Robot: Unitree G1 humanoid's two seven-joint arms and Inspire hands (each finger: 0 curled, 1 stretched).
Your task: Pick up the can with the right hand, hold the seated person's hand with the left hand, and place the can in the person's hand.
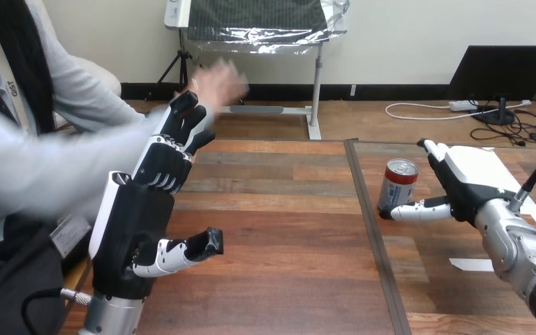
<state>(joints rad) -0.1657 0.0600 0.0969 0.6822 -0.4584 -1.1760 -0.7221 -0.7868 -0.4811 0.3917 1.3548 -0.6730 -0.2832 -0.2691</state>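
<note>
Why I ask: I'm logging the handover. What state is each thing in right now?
can: upright on the table, not lifted.
right hand: open, beside the can, thumb at its base.
left hand: open, raised, fingers straight, by the person's wrist.
person's hand: raised above the table, just past the left hand's fingertips.

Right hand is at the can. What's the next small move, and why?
Probably curl the right hand round the can. The can stands upright on the table; the hand is open beside it, thumb at the can's foot, no grip yet. The left hand is open by the person's hand.
</note>
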